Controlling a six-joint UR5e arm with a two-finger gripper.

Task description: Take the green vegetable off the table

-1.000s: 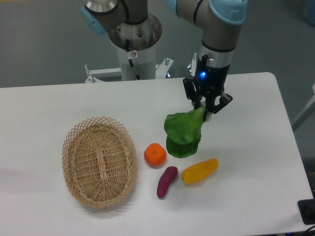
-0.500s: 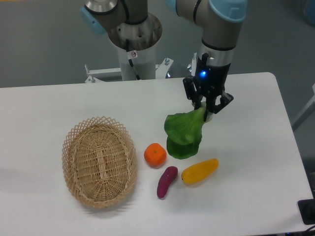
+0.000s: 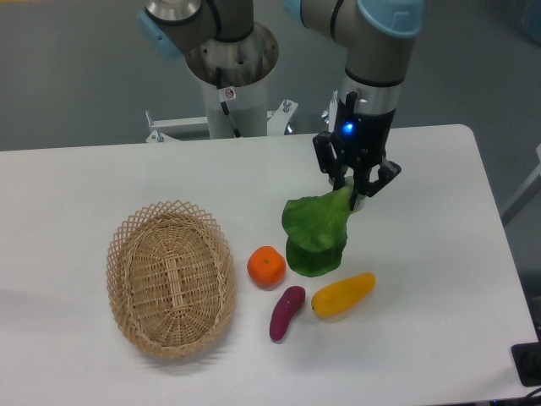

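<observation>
The end effector (image 3: 352,188) was closed on the pale stalk end of the green vegetable (image 3: 317,233), whose leaves hung down just right of the orange (image 3: 266,266). Whether its lowest leaf touched the white surface (image 3: 423,254) was unclear from the view. Whether the lift was underway or done was unclear too, with the gripper holding still.

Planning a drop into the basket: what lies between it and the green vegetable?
In the camera view, the orange lies between the basket and the green vegetable; otherwise only bare table.
</observation>
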